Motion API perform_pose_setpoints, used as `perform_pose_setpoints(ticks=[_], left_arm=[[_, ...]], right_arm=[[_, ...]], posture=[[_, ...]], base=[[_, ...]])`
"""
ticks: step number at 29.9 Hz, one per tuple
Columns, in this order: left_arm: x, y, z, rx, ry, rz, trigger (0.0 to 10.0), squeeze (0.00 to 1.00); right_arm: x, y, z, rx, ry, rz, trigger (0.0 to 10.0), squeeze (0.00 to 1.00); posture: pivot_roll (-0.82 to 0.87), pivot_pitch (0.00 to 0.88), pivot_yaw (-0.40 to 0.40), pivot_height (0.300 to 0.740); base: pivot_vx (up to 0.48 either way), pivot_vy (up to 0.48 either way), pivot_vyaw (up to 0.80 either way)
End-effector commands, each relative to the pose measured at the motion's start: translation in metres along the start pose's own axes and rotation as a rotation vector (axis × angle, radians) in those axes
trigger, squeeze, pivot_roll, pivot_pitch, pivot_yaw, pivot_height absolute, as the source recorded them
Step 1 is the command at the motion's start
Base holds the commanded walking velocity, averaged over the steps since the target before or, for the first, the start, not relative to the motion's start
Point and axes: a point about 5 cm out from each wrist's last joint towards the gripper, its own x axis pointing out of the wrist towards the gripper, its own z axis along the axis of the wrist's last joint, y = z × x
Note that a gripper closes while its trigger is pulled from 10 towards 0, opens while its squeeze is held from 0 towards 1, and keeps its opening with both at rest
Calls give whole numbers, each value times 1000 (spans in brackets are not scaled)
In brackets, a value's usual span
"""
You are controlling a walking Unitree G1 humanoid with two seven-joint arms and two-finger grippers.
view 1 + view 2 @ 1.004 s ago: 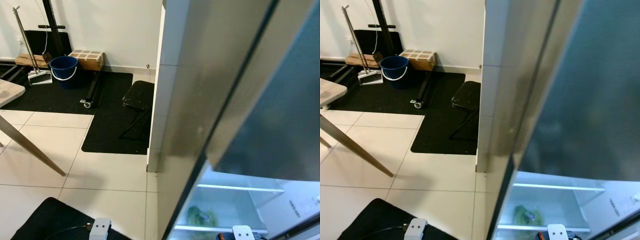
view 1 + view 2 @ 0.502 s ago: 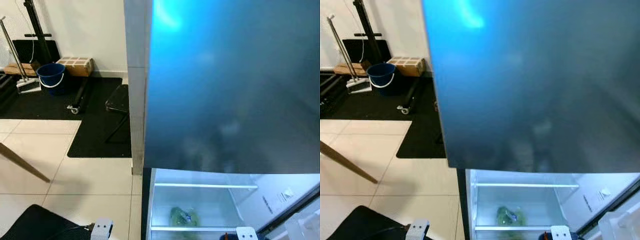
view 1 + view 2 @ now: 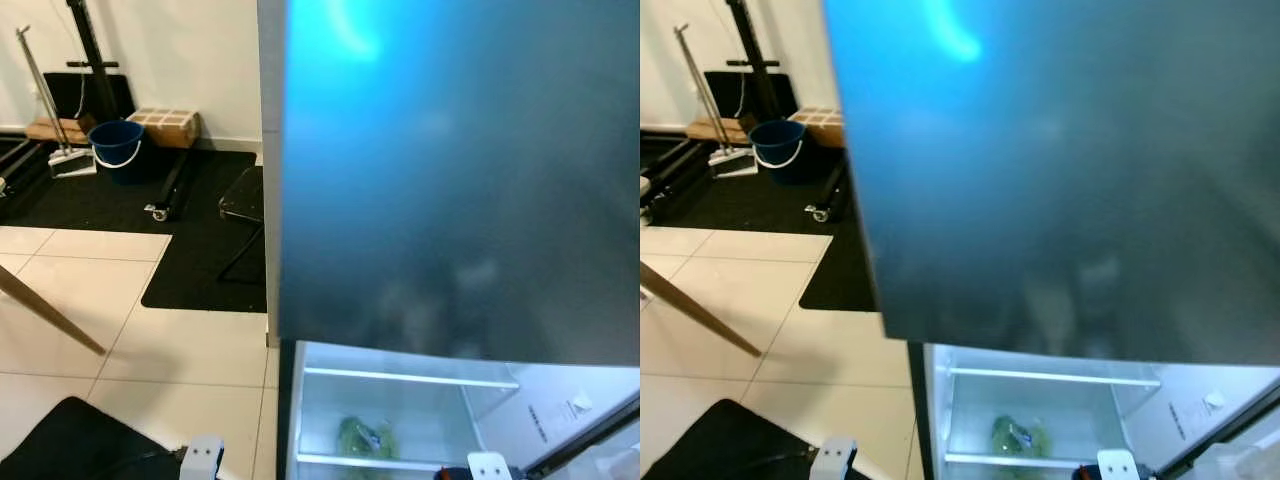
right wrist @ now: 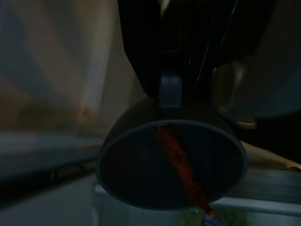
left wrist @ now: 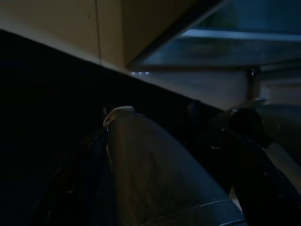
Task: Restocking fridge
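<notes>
Our right gripper is clamped on the short handle of a dark bowl — its jaws pinch it, the bowl hanging just beyond them. Our left gripper sits in shadow — its jaws too dark to read.

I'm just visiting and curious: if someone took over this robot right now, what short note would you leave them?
Right hand: shut on the handle of a dark bowl with a long reddish-orange piece of food in it, held in front of the open fridge.
Left hand: low at the robot's side in shadow; can't tell its state.
Fridge: lower compartment open and lit, green leafy vegetables on a shelf; the dark upper door is right in front of the head.
Done: bowl picked up, fridge open.
Left: place the bowl on a shelf, let go, shut the door.
</notes>
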Motion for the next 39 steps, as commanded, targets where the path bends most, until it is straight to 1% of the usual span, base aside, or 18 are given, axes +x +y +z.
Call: perform_pose_setpoints(ticks=[1,2,3,6,9,15,18,20,21,23,25,26,27,28,30,33,37,39], left_arm=[[-1,0,-5,-2,18,9,10000,0],[-1,0,-5,-2,18,9,10000,0],[0,-1,0,10,-3,-15,10000,0],[1,-3,9,35,-38,-49,10000,0],[2,-4,15,53,-61,-67,10000,0],[6,-15,47,203,-162,-177,10000,0],[6,-19,55,235,-190,-206,10000,0],[6,-23,63,283,-216,-246,10000,0],[6,-23,63,283,-216,-246,10000,0],[6,-29,71,344,-241,-299,10000,0],[6,-31,73,364,-248,-316,10000,0],[6,-37,79,397,-271,-365,10000,0],[6,-37,79,397,-271,-365,10000,0],[5,-41,83,418,-288,-410,10000,0],[5,-43,84,424,-293,-426,10000,0],[4,-47,88,453,-309,-482,10000,0],[2,-47,90,460,-316,-495,10000,0],[1,-42,82,460,-290,-485,10000,0]], right_arm=[[1,1,7,-45,-39,23,10000,0],[1,1,7,-45,-39,23,10000,0],[2,2,16,-61,-82,53,10000,0],[3,1,30,-60,-142,90,10000,0],[3,1,37,-53,-172,107,10000,0],[2,1,63,11,-295,216,10000,0],[1,0,65,27,-313,248,10000,0],[0,-1,66,56,-324,282,10000,0],[0,-1,66,56,-324,282,10000,0],[-1,-6,66,105,-341,312,10000,0],[-2,-8,66,126,-349,324,10000,0],[-3,-15,68,180,-362,316,10000,0],[-3,-15,68,180,-362,316,10000,0],[-3,-20,70,204,-373,310,10000,0],[-3,-21,71,207,-377,311,10000,0],[-4,-27,77,264,-405,312,10000,0],[-4,-32,81,275,-416,308,10000,0],[-5,-34,80,282,-416,308,10000,0]], posture=[[77,0,-43,740],[77,0,-43,740],[80,0,-44,740],[80,0,-45,740],[79,0,-45,740],[74,0,-44,740],[74,0,-44,740],[78,0,-44,740],[78,0,-44,740],[78,0,-43,740],[79,0,-43,740],[79,0,-42,740],[79,0,-42,740],[75,0,-38,740],[75,0,-38,740],[74,0,-39,740],[75,0,-38,740],[75,0,-35,740]], base=[[0,0,0],[0,0,0],[0,0,0],[0,0,0],[0,0,0],[0,0,0],[0,0,0],[0,0,0],[0,0,0],[0,0,0],[0,0,0],[0,0,0],[0,0,0],[0,0,0],[0,0,0],[0,0,0],[0,0,0],[0,0,0]])
